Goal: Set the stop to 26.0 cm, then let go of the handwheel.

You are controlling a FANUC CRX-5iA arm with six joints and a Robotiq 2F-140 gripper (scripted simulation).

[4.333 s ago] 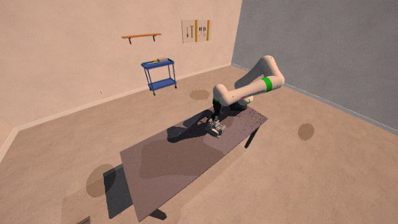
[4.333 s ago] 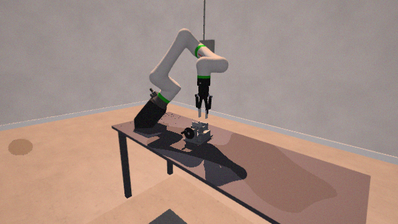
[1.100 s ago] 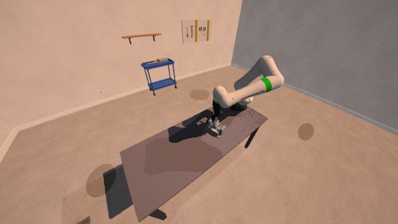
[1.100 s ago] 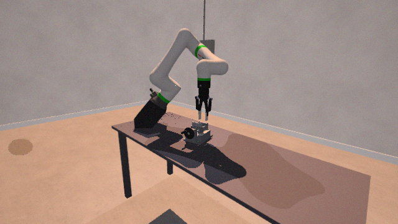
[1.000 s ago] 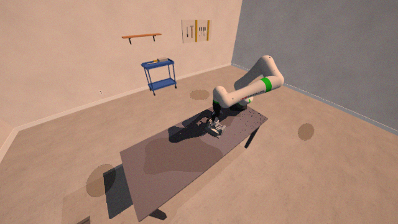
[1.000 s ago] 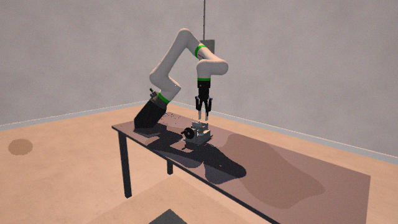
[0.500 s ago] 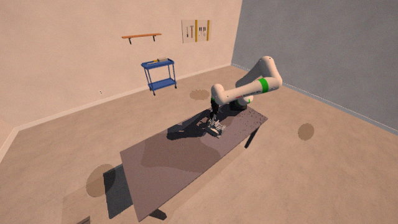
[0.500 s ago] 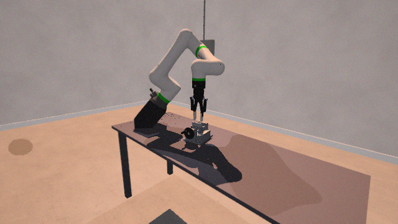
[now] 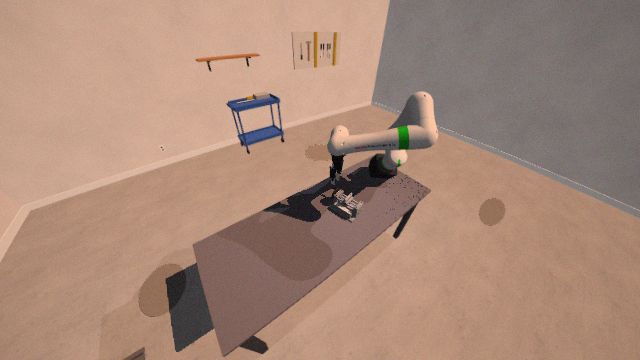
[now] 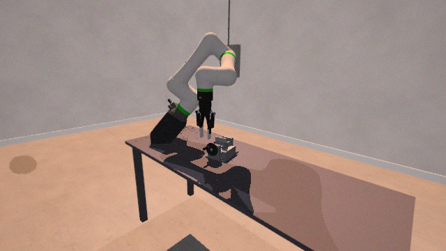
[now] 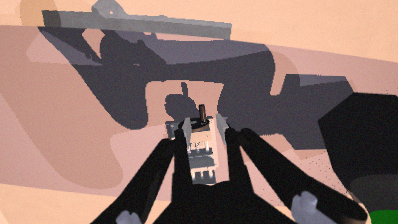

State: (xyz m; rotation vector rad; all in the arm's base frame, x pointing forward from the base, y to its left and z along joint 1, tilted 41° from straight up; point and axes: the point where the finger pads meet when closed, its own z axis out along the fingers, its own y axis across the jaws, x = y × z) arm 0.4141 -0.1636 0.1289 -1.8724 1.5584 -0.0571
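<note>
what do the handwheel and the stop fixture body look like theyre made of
Handwheel: dark and matte, probably black plastic or blackened metal; its crank pin looks brownish. Fixture body: pale grey with light, flat faces, likely bare metal such as aluminium. The look leaves both open.

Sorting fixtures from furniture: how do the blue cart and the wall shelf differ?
The blue cart stands on the floor with two tiers; the wall shelf is one orange board on brackets. The cart's top tier carries items; the shelf looks bare. Both sit along the same wall.
</note>
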